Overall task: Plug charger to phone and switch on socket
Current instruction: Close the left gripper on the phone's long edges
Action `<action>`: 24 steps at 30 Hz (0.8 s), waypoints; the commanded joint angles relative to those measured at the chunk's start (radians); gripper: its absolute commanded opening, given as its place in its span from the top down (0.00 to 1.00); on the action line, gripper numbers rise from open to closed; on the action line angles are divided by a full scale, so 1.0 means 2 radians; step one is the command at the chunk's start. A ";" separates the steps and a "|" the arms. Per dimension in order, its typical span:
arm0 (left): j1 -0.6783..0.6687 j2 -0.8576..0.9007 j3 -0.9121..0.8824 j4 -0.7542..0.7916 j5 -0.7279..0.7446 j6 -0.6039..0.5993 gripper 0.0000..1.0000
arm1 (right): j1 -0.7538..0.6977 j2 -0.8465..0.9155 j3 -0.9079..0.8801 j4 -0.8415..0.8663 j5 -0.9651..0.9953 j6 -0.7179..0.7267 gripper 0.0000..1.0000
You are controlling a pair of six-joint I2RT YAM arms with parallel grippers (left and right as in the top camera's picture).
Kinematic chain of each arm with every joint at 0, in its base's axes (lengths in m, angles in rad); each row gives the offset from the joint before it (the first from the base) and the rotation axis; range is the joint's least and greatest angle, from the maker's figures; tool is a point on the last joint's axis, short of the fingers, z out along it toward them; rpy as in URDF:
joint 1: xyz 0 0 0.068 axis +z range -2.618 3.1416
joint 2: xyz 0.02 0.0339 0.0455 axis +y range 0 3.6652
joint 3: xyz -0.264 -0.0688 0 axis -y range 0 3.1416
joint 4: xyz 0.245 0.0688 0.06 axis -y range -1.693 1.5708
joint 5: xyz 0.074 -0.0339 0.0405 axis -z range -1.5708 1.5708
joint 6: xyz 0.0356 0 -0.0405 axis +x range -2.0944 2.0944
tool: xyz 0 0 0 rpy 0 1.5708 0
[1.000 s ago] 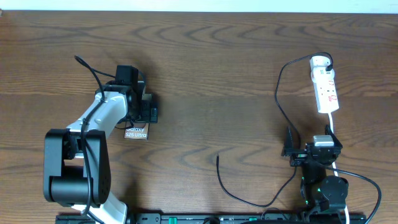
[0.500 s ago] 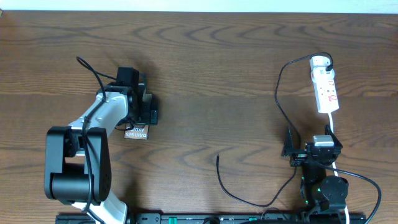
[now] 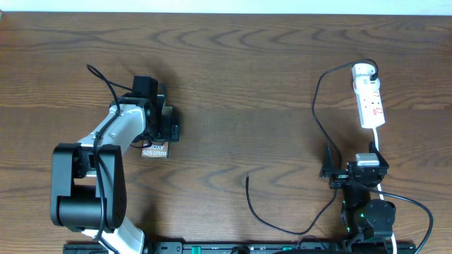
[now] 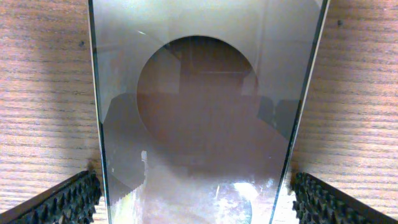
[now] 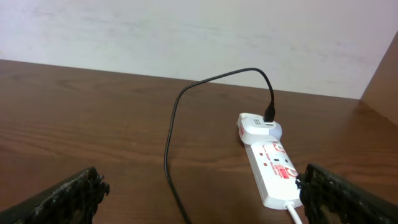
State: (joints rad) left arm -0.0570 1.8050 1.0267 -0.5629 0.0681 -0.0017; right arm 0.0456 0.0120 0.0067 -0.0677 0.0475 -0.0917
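Charger tip: free end of the charger [image 3: 246, 180] lies loose on the table [image 3: 233, 70], toward the near edge between the two arms, well apart from the phone.
Right gripper: right gripper [image 5: 202, 199] is raised at the near right with its jaws wide and nothing between them. It faces the socket and does not touch the cable.
Phone: phone [image 3: 155, 149] lies flat on the left of the table, lettering up, mostly under the left arm.
Left gripper: left gripper [image 4: 198, 200] has its jaws wide and straddling the phone, with a ridged pad [image 4: 71, 200] just beside each long edge. Contact cannot be told.
Socket: socket [image 3: 370, 99] lies far right. A white adapter [image 5: 258, 127] sits at its far end, with the cable's other end in it.
Switch: red marks are too small to read as on or off.
Progress: early, by my judgement. Only the supply end appears seated.
Remaining: take up the tip, seat it in the phone, press the switch.
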 commanded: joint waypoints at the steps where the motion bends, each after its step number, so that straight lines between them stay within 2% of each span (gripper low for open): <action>1: 0.000 0.010 -0.008 0.000 0.001 0.003 0.02 | 0.004 -0.002 -0.001 -0.002 -0.001 -0.005 0.01; 8: 0.000 0.010 -0.008 0.000 0.001 0.003 0.00 | 0.004 -0.002 -0.001 -0.002 -0.001 -0.005 0.01; 13: 0.000 0.010 -0.008 0.000 0.001 0.003 0.06 | 0.004 -0.002 -0.001 -0.002 -0.001 -0.005 0.01; 24: 0.000 0.010 -0.008 0.002 -0.001 0.018 0.06 | 0.004 -0.002 -0.001 -0.002 -0.001 -0.005 0.01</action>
State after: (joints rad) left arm -0.0570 1.8050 1.0267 -0.5629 0.0673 0.0067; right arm 0.0456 0.0120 0.0067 -0.0673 0.0475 -0.0917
